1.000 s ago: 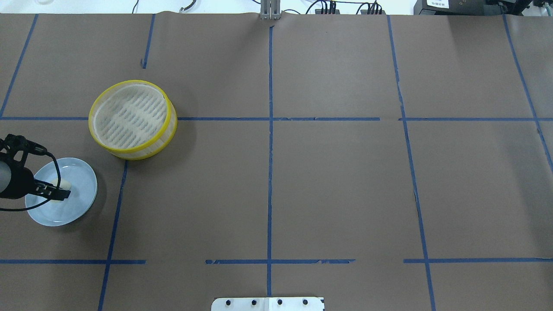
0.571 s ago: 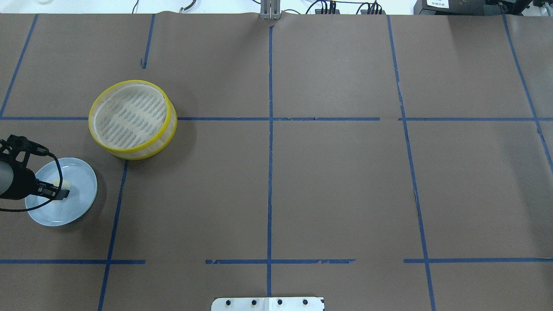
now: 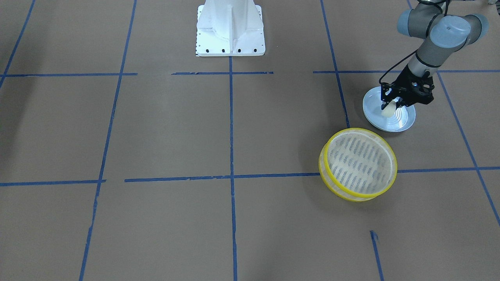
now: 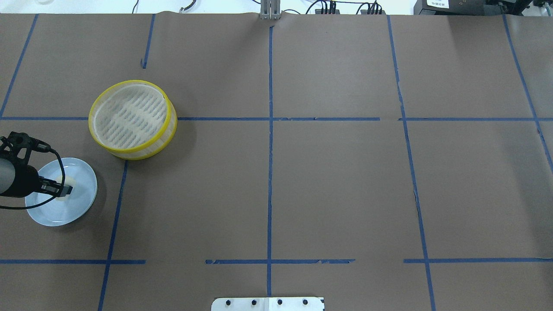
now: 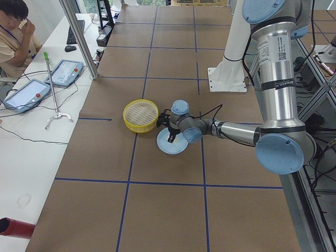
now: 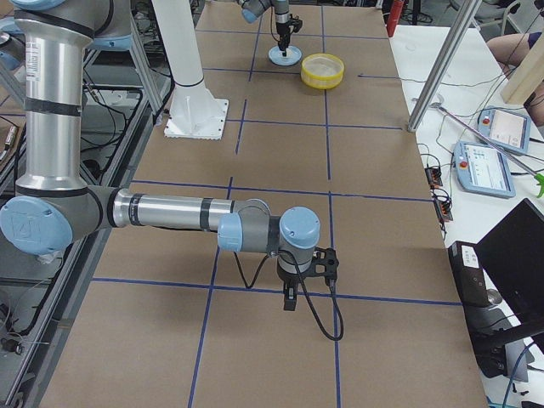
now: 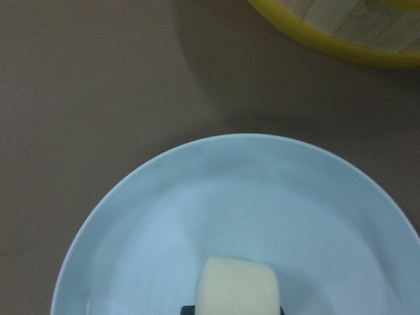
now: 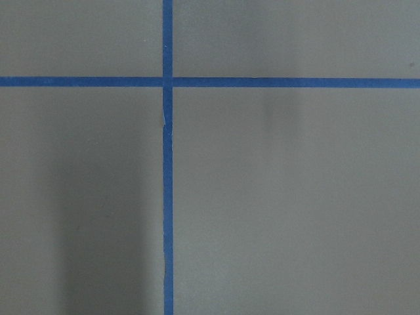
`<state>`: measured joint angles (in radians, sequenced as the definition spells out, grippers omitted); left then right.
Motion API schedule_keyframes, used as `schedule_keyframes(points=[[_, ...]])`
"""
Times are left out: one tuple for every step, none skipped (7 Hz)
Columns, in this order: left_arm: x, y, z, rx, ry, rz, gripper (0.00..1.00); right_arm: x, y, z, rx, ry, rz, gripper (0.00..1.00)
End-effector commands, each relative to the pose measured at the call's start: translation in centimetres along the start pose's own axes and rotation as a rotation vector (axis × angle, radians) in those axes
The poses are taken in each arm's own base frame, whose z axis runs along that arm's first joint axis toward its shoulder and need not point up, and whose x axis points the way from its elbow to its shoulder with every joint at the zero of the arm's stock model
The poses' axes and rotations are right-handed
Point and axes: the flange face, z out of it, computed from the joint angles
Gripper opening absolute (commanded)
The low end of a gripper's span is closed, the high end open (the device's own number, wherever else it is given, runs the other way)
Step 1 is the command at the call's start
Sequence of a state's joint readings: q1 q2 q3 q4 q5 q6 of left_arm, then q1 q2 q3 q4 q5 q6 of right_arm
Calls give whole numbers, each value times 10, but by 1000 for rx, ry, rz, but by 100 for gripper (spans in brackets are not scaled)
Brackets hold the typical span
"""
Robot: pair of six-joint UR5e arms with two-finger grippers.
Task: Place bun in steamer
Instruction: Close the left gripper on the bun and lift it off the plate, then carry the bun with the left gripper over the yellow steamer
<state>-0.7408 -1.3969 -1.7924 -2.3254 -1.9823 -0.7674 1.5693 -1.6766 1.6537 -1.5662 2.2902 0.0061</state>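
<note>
In the front-facing view the left gripper (image 3: 390, 106) stood at the upper right of the frame. Its black fingers were closed on the bun (image 3: 387, 111), over the pale blue plate (image 3: 404, 121). Whether the bun touched the plate could not be told. The steamer (image 3: 357, 163) lay below and a little left of the plate, near it but apart, with its slotted base in full view on the brown table (image 3: 175, 128).

In the overhead view the gripper came in from the left edge and held the bun over the middle of the plate. The steamer sat up and to the right of them, on a blue tape line (image 4: 270, 129).

In the exterior left view the near arm reached to the centre of the frame with its gripper pointing down onto the plate, and the steamer was just left of it. A person (image 5: 13, 29) sat at the upper left.

In the exterior right view the right gripper (image 6: 291, 299) hung low at centre, pointing down well above the table. Whether its fingers were apart or together could not be told.

In the left wrist view the bun sat at the bottom centre with a dark finger at its lower edge. The plate spread around it, and the steamer's yellow rim crossed the upper right corner.

The right wrist view showed only brown table and crossing tape.
</note>
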Motion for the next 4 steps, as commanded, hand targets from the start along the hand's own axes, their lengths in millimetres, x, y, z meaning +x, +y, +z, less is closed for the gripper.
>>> schedule_keyframes(points=[[35,-26,-18,48,67,-87,35,0,0,0,0,0,0,100],[33,-51,-35,99,81,-165,34,0,0,0,0,0,0,100],[26,-73,-60,111,134,-195,34,0,0,0,0,0,0,100],[16,-94,-86,144,169,-252,34,0,0,0,0,0,0,100]])
